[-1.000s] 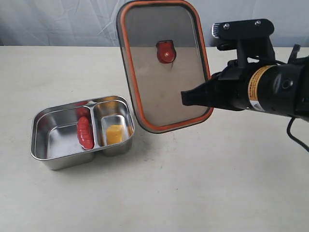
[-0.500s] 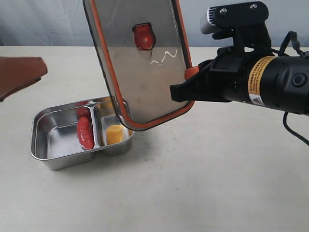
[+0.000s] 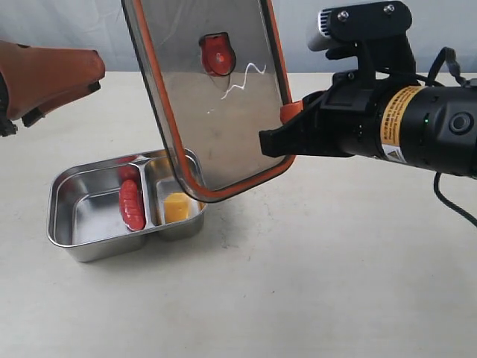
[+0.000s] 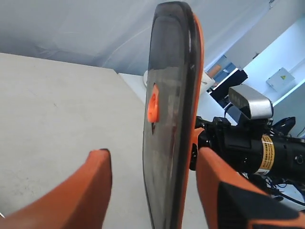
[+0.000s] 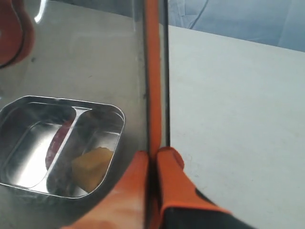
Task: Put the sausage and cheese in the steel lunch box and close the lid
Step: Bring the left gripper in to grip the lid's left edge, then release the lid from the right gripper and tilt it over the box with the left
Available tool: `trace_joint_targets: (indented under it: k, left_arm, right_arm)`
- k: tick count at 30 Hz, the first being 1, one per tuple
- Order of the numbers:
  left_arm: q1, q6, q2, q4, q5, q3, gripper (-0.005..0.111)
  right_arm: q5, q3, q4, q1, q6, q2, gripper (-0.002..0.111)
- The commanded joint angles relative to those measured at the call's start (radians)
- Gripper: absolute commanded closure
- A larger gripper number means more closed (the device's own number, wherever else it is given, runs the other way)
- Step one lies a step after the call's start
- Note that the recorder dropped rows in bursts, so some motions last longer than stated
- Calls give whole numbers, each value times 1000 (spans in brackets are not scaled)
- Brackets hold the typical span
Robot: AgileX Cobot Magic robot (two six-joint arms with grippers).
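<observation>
Waiting in the steel lunch box (image 3: 74, 250) on the desk (image 3: 335, 283), the sausage (image 3: 132, 205) is lying in the large compartment and the cheese (image 3: 177, 207) in the small one, so closing is the step in hand. The right tool (image 3: 282, 130) is pinching the lid (image 3: 216, 127) by one long edge, holding it nearly upright above the box's cheese end. The left tool (image 3: 95, 73) is hanging open, fingers still short of the lid. Next, I judge, the lid needs tilting flat and squaring over the rim.
</observation>
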Motion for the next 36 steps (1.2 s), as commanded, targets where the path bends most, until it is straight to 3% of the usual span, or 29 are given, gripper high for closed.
trace_joint_targets:
  k: [1,3,7,9,12,18,20,24,32,34,36]
  left_arm:
    - [-32,23,3,-16,-11,-5,54]
    - [-85,51,3,-20,-38,-5,54]
    - [-212,84,3,-20,-257,-5,54]
    - [-270,126,3,-20,-304,-5,54]
    - [-340,153,4,-20,-329,-21,54]
    - [-453,153,4,-20,-560,-67,58]
    - [-474,149,4,-20,-601,-79,66]
    - [-494,152,4,-20,-629,-90,107]
    - [-494,171,4,-11,-670,-95,107]
    - [-494,171,-5,27,-724,-97,107]
    - [-494,171,-18,70,-789,-97,107]
  right_arm:
    - [-50,-4,0,-3,1,16,109]
    - [-63,-4,0,-3,1,29,109]
    - [-63,-4,4,-3,1,39,109]
    - [-61,-4,16,-3,1,39,109]
    - [-54,-4,16,-3,1,39,109]
    - [-57,-4,16,-3,1,39,109]
    - [-61,-4,16,-3,1,39,109]
    - [-63,-4,16,-3,1,39,109]
    - [6,-4,29,-3,1,32,109]
    - [78,-4,26,-3,-1,12,102]
    - [150,-4,7,-3,-3,-16,88]
